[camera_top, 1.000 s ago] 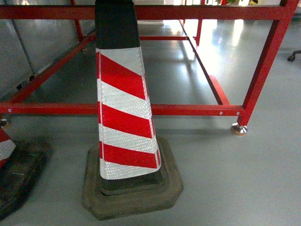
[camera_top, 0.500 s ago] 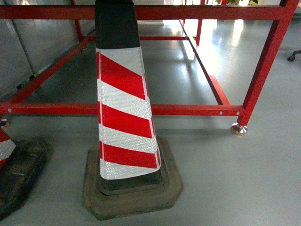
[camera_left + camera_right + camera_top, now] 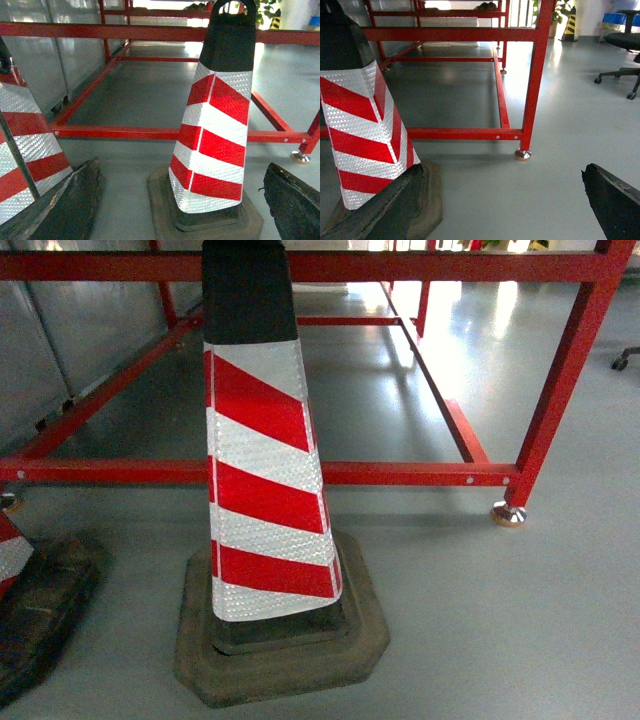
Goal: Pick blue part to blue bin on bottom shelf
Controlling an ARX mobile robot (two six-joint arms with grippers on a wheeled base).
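Observation:
The blue part, the blue bin and the bottom shelf are all out of view. My left gripper [image 3: 182, 167] is open, its two dark fingers [image 3: 65, 210] spread wide at the bottom corners of the left wrist view, with a red-and-white traffic cone [image 3: 215, 130] on the floor beyond them. My right gripper [image 3: 501, 170] is open too, with only bare grey floor between its fingers [image 3: 615, 205]. Neither gripper shows in the head view.
The cone [image 3: 265, 470] stands on a dark rubber base [image 3: 280, 650] right in front of me. A second cone [image 3: 10, 555] sits at the left edge. Behind them is a red steel frame [image 3: 400, 473] on a metal foot [image 3: 508, 513]. An office chair [image 3: 625, 60] stands far right.

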